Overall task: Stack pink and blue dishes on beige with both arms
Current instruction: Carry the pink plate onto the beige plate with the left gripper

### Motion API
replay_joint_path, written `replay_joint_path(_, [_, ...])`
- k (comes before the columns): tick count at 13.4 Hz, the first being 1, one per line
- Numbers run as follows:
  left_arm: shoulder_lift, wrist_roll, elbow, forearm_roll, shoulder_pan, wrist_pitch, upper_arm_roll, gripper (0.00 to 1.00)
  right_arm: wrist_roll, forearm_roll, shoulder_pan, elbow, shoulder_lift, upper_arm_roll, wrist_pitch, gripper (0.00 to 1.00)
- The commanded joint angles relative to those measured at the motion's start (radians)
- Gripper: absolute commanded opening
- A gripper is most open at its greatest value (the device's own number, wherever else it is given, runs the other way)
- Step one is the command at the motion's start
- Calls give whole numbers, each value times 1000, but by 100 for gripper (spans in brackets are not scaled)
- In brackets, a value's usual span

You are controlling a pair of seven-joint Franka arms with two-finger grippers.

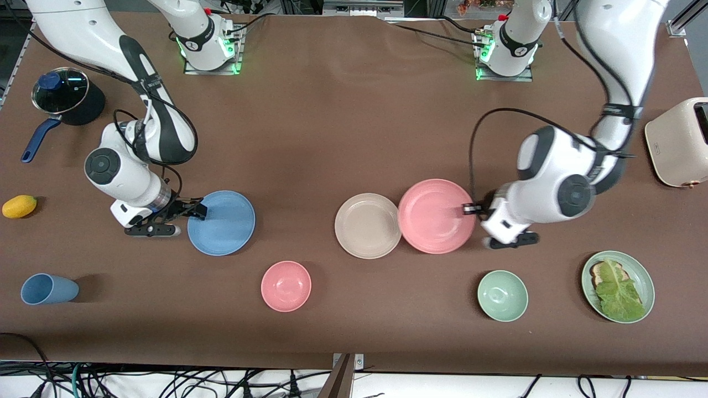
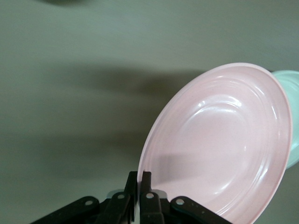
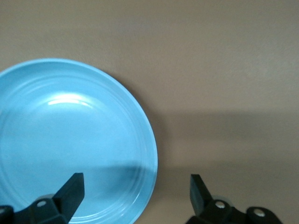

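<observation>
No readable text, labels, brand names, numbers or signs anywhere in these views

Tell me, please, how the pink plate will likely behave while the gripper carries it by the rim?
The pink plate looks rigid, so it should not bend. The left gripper pinches only its rim, and the plate already hangs tilted, so it may pivot. Its glossy surface may slip.

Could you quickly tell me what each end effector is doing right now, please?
Left end effector: closed on the pink plate's rim, plate tilted up.
Right end effector: open, empty, at the blue plate's edge.
</observation>
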Motion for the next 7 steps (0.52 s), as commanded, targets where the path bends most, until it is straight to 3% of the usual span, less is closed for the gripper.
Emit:
replay_joint_path(1, [101, -92, 118, -8, -99, 15, 29, 0, -2, -1, -6, -3, 43, 1, 68, 99])
replay_joint_path(5, [197, -193, 186, 34, -204, 122, 61, 0, -4, -1, -9, 12, 76, -1, 97, 87])
replay_joint_path(6, [206, -198, 186, 37, -216, 130, 73, 0, -4, -3, -11, 12, 77, -1, 97, 79])
replay_joint_path(7, [215, -198, 192, 37, -216, 137, 76, 0, -5, -4, -11, 12, 79, -1, 97, 65])
